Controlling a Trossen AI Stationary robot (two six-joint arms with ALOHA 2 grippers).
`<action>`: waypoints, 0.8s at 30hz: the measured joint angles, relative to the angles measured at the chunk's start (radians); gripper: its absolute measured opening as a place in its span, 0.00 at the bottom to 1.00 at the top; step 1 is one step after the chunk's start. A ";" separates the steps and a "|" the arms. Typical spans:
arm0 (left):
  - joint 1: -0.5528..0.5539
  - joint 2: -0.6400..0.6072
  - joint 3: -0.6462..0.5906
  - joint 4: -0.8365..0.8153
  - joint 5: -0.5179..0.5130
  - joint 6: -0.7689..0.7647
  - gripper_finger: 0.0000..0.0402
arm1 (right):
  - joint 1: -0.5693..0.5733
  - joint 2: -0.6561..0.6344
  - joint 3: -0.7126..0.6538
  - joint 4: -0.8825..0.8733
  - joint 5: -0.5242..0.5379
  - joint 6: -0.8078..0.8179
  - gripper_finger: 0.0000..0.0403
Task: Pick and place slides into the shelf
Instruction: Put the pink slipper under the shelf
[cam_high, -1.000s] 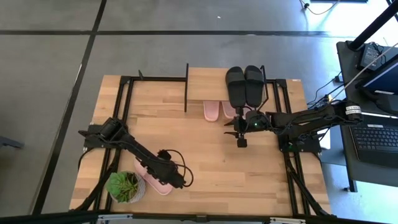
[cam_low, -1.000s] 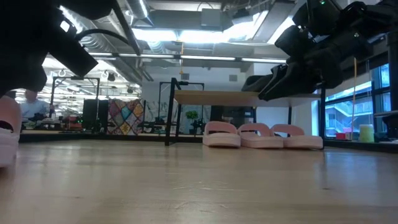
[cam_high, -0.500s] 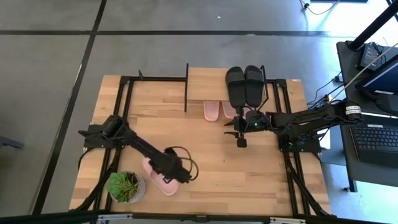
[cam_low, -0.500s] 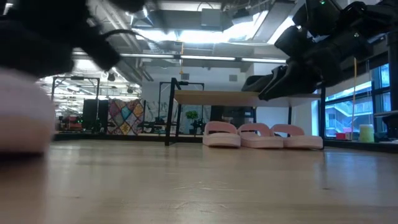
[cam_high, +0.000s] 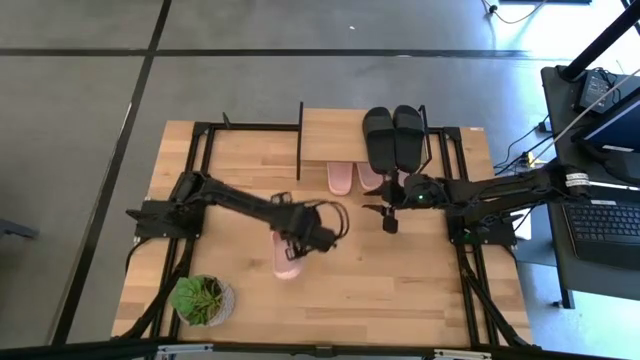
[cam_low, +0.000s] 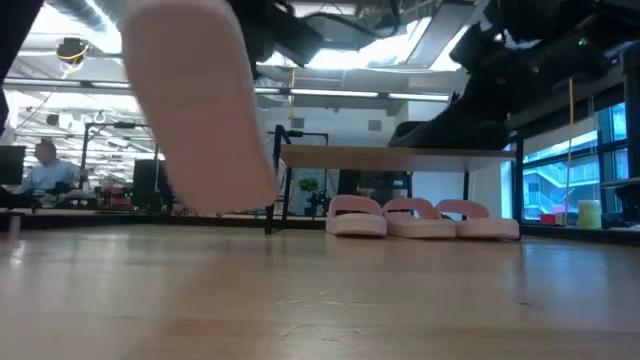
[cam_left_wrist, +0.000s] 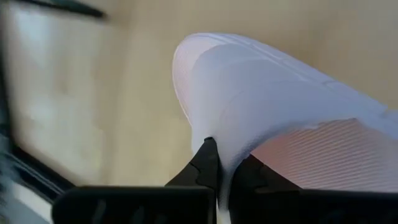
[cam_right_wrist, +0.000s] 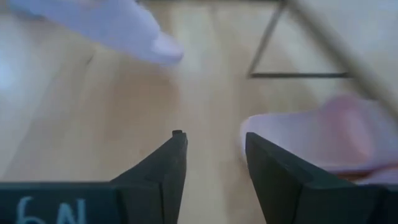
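Plant (cam_high: 201, 299): front-left table corner.
Left gripper (cam_high: 298, 243): mid-table, clamped on pink slide (cam_high: 289, 257), lifted clear of table (cam_high: 400, 280).
Shelf (cam_high: 335, 133): back edge; black pair (cam_high: 393, 138) on top, pink slides (cam_low: 422, 218) beneath.
Right gripper (cam_high: 390, 224): just before shelf, fingers apart, empty.

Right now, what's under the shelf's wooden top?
Under the shelf, the low view shows three pink slides side by side on the table. From above, only two toes poke out; the plank and the right arm cover the rest.
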 joint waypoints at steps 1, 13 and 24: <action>0.020 0.000 0.000 0.010 -0.029 0.042 0.01 | 0.000 -0.023 0.000 -0.008 0.028 0.004 0.41; 0.198 0.000 0.001 0.284 -0.118 0.377 0.00 | 0.000 -0.253 0.000 -0.118 0.159 0.079 0.41; 0.274 0.009 -0.030 0.302 -0.144 0.381 0.00 | 0.000 -0.268 0.000 -0.129 0.181 0.132 0.41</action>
